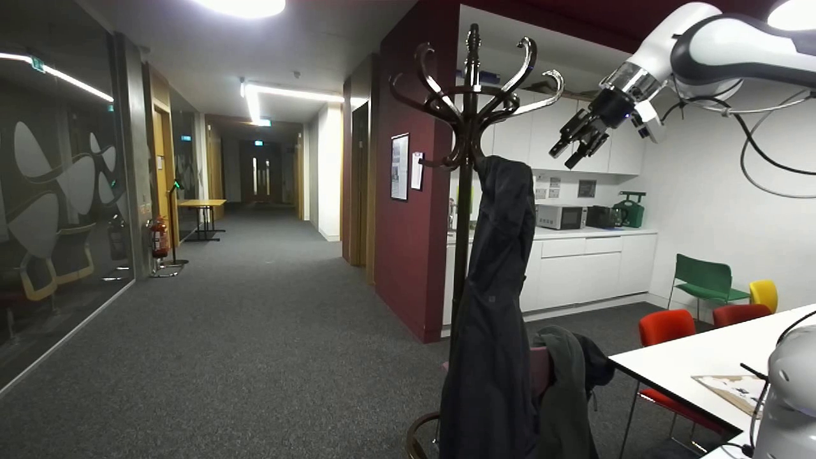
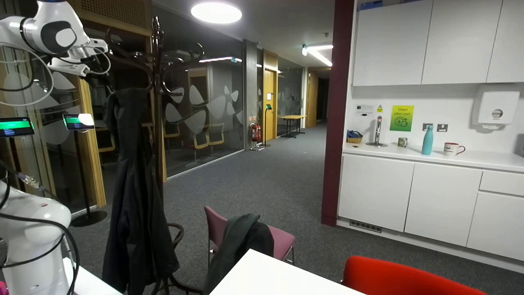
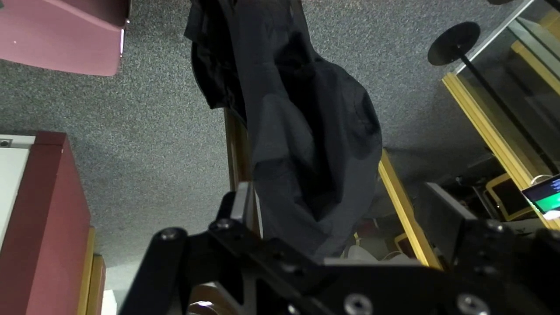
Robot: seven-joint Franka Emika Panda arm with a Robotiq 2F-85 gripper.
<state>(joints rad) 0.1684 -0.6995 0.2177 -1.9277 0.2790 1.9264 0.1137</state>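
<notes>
The gripper (image 3: 343, 203) is in mid-air, its fingers (image 3: 241, 202) wide apart. In front of it and lower hangs a black coat (image 1: 491, 306), on the stand (image 1: 470, 127). Well below the gripper, a pink chair (image 3: 57, 41) stands near the coat.

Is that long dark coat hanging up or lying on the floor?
Hanging up: in an exterior view, the dark coat drapes down from the coat stand.
</notes>
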